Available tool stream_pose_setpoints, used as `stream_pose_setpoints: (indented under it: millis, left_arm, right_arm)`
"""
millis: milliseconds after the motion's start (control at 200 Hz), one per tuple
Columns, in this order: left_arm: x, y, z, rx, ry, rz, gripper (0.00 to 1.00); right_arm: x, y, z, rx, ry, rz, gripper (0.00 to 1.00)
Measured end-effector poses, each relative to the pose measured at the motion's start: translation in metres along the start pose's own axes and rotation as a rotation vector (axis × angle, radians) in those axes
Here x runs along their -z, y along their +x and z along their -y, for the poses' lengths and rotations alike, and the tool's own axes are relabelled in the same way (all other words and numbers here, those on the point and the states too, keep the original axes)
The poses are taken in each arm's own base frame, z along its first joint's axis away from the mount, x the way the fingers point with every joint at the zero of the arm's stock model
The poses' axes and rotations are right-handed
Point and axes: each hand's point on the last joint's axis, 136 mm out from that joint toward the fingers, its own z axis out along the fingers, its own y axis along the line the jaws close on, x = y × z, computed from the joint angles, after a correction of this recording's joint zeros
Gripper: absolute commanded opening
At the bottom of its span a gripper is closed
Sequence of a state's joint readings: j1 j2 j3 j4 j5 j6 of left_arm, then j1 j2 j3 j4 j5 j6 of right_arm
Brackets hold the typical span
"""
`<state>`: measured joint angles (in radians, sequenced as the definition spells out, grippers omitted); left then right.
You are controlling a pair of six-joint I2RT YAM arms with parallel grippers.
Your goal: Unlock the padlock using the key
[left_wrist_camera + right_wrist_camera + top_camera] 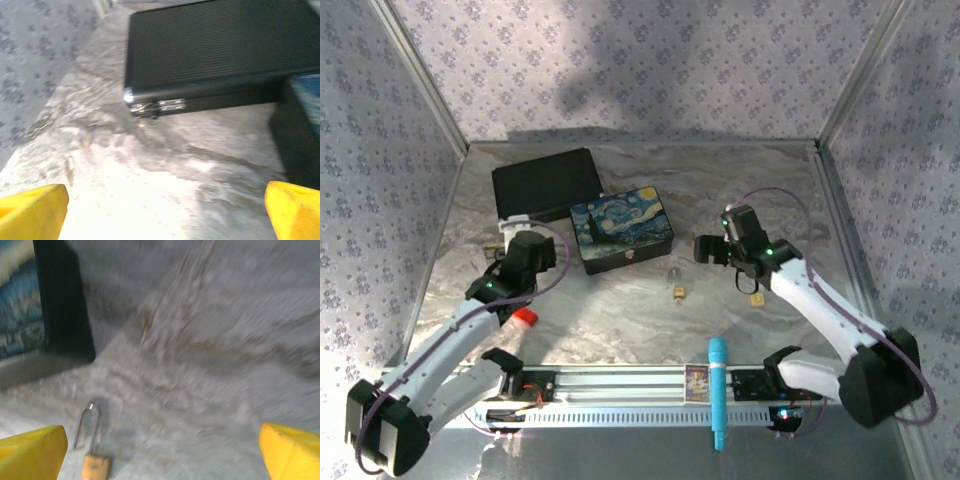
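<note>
Padlock (96,467) lies loose on the desk (225,365); blur hides its shackle state, so I cannot confirm unlocking. Left hand (162,212) and right hand (161,452) gape, empty.

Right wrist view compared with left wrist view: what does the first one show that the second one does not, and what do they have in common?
Right wrist view: the tiny padlock with brass-yellow body and pale silver shackle, lying on the table close to one yellow fingertip of the right gripper. Left wrist view: the flat black ribbed case with silver latches, ahead of the left gripper. Shared: the grey marbled table, a dark side of the blue painted box, and yellow fingers spread wide with nothing between them.
</note>
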<state>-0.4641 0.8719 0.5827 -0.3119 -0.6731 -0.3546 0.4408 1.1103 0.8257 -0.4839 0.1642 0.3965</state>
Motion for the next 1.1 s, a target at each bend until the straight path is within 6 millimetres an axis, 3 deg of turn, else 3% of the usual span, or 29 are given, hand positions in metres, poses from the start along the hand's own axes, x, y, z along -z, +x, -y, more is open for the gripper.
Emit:
stream_pose_setpoints:
  millis: [70,140,340,475,660,750,950,1099]
  left_arm:
    - [-0.010,0.011,-0.012,0.007,-0.041,-0.005,1.00]
    - [-0.021,0.018,-0.021,0.021,-0.072,-0.010,1.00]
    - [-0.049,0.020,-0.028,-0.006,-0.154,-0.012,1.00]
    - [-0.072,0.017,-0.040,0.012,-0.212,0.000,1.00]
    - [-0.111,0.040,-0.051,0.011,-0.252,-0.062,1.00]
    - [-0.120,0.038,-0.046,0.033,-0.191,-0.038,1.00]
    - [-0.130,0.016,-0.057,0.129,-0.111,0.068,1.00]
    - [-0.142,0.031,-0.040,0.097,-0.008,0.070,1.00]
  right_arm:
    - [0.008,-0.012,0.019,0.019,0.053,0.111,0.99]
    - [0.005,-0.011,0.040,0.046,0.111,0.182,0.99]
    - [-0.026,0.030,0.112,0.066,0.292,0.218,0.99]
    - [-0.032,0.029,0.152,-0.024,0.375,0.273,0.98]
    - [-0.047,0.018,0.165,-0.067,0.362,0.336,0.98]
    - [-0.051,0.008,0.165,-0.070,0.338,0.376,0.98]
    - [-0.064,0.001,0.171,-0.087,0.313,0.395,0.98]
    - [-0.068,-0.013,0.170,-0.078,0.292,0.428,0.98]
